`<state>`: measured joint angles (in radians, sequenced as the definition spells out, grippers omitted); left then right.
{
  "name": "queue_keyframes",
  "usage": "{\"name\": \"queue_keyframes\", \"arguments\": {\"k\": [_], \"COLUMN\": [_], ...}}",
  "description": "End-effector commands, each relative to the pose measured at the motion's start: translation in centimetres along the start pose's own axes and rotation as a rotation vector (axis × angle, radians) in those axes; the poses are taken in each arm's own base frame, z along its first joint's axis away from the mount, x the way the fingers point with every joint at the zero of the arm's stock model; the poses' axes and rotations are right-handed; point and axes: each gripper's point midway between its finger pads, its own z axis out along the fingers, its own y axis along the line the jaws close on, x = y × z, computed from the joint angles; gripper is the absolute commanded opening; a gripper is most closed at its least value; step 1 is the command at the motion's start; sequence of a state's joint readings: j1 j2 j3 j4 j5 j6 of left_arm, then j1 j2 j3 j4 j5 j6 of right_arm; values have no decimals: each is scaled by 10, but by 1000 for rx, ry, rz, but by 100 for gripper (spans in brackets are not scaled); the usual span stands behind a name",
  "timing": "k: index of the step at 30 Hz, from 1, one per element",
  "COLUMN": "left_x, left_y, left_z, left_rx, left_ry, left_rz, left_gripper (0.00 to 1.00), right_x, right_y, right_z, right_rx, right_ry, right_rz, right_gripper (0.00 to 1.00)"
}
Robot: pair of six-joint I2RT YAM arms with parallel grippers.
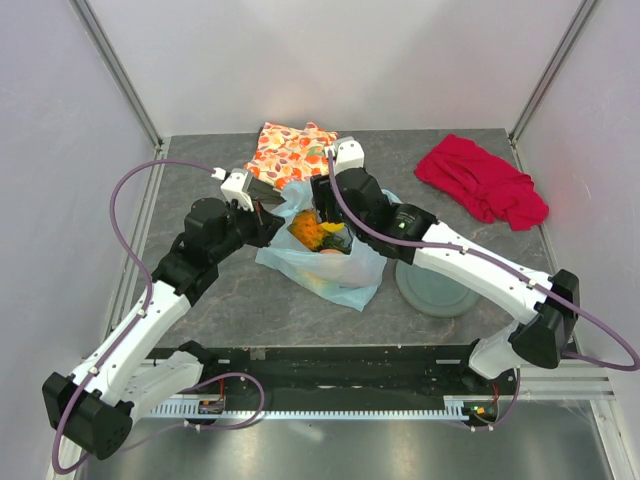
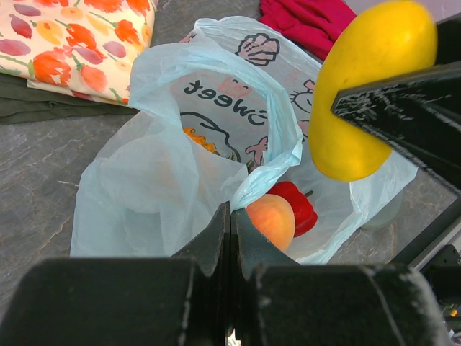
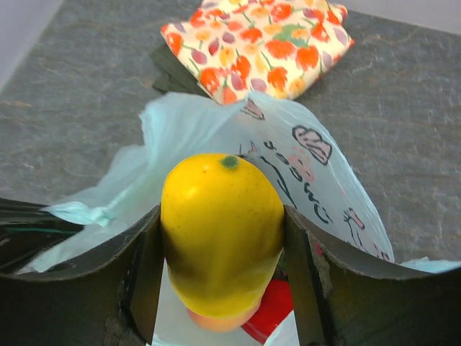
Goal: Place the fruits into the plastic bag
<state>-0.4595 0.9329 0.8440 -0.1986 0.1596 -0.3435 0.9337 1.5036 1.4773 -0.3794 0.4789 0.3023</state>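
Now the right gripper [image 3: 222,249] is clamped on the smooth yellow mango-like fruit [image 2: 367,86], just over the mouth of the thin translucent light-blue plastic bag [image 2: 144,180]. The left gripper [image 2: 230,223], jaws together, seems to pinch the bag's rim; lower the mango well inside, beside the orange peach [image 2: 272,220], before releasing.

The left fingers [image 2: 212,241] stand pressed together at the bottom edge, pinching a fold of the rim of the plastic bag [image 2: 144,180]. Inside its open mouth lie an orange peach [image 2: 272,220] and, touching it, a glossy red pepper piece [image 2: 299,205]. Upper right, a yellow mango piece [image 2: 364,94] hangs above the bag with a black right finger [image 2: 403,115] across it. On the grey desk [image 2: 36,180] behind lie a floral cloth [image 2: 72,43] and a red cloth [image 2: 310,21].
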Motion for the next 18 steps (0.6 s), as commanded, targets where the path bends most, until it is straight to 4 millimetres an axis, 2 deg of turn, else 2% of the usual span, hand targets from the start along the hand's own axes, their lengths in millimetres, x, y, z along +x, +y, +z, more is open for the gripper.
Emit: {"name": "queue_keyframes", "arguments": {"k": [1, 3, 7, 9, 10, 12, 14, 18], "left_x": [-15, -15, -15, -15, -16, -16, -16, -16], "left_y": [-5, -5, -5, -4, -5, -4, -3, -2], "left_z": [-1, -1, -1, -2, -2, -2, -3, -4], "left_rx": [22, 22, 19, 17, 19, 15, 9, 7], "left_ry": [-51, -49, -52, -53, -55, -57, -60, -59], "left_rz": [6, 8, 8, 8, 8, 9, 11, 13], "left_gripper": [2, 2, 2, 2, 1, 2, 2, 2], "right_x": [26, 41, 56, 77, 80, 102, 113, 118], "right_y": [-22, -26, -27, -37, -39, -54, -60, -79], "right_z": [9, 18, 29, 37, 40, 46, 46, 45], "right_rx": [93, 89, 102, 140, 151, 198, 221, 290], "right_ry": [62, 113, 179, 250, 270, 358, 401, 419], "right_rz": [2, 2, -37, -65, -60, -80, -101, -123], "right_gripper": [0, 0, 0, 0, 0, 0, 0, 0]}}
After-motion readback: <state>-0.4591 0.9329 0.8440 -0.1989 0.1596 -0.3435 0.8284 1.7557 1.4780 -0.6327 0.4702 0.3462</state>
